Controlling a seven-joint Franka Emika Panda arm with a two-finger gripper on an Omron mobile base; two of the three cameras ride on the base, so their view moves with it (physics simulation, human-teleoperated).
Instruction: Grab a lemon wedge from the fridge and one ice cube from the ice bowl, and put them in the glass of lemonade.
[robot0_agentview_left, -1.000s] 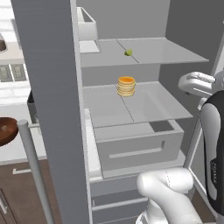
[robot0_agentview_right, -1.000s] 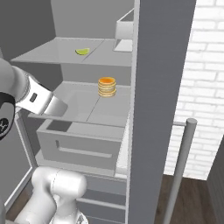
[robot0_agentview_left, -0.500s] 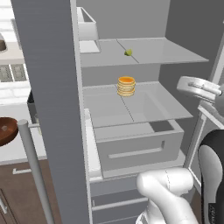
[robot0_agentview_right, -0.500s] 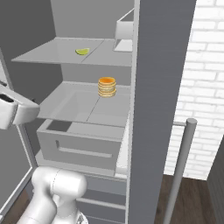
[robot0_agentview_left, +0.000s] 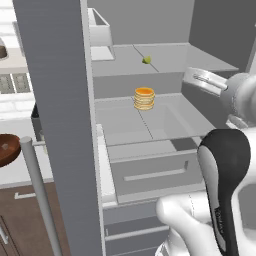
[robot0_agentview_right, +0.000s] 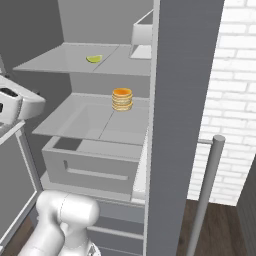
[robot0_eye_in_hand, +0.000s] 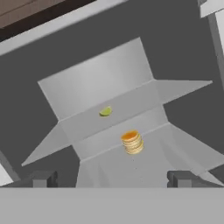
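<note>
The arm reaches toward the open fridge (robot0_agentview_left: 60, 100), hand aimed at its shelves. The gripper (robot0_eye_in_hand: 111, 179) has its fingers (robot0_eye_in_hand: 41, 178) spread wide, holding nothing. The lemon wedge (robot0_eye_in_hand: 105, 112) lies on the upper shelf, well beyond the fingertips, above a pancake stack (robot0_eye_in_hand: 132, 142).

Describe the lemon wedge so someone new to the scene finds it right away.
Look into the open fridge: two grey shelves sit above a drawer. The lemon wedge lies alone on the upper shelf. It is a small yellow-green sliver, unlike the orange-topped pancake stack on the shelf below.
</note>
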